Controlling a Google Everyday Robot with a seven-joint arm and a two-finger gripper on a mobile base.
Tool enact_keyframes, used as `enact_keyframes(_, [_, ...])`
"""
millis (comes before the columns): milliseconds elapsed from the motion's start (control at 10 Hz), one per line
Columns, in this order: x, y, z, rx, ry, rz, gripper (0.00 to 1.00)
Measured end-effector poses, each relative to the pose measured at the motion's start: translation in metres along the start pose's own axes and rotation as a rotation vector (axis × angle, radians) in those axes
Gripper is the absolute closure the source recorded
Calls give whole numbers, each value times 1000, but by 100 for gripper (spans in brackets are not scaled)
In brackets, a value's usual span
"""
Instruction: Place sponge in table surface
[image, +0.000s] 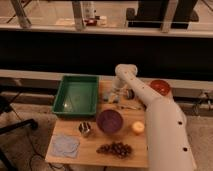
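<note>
The light tan wooden table surface (70, 129) carries several objects. My gripper (114, 96) hangs from the white arm (150, 107) and is low over the far middle of the table, just right of the green tray. A small light-blue sponge (110, 99) shows at the gripper's tip, at or just above the wood. I cannot tell whether it is held or lying free.
A green plastic tray (76, 95) stands at the back left. A purple bowl (109, 121), a metal cup (85, 129), a blue-grey cloth (65, 145), dark grapes (115, 148), a yellow object (137, 128), a utensil (128, 106) and an orange bowl (160, 87) are around.
</note>
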Motion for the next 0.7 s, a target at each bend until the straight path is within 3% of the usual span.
enact_keyframes(100, [1,0,-2,4,-2,2,69])
enact_keyframes(300, [1,1,-6,12,-9,2,90])
enact_keyframes(500, [-1,1,-7,16,-14,-2,95])
enact_keyframes(700, [-4,0,-10,24,-20,-6,93])
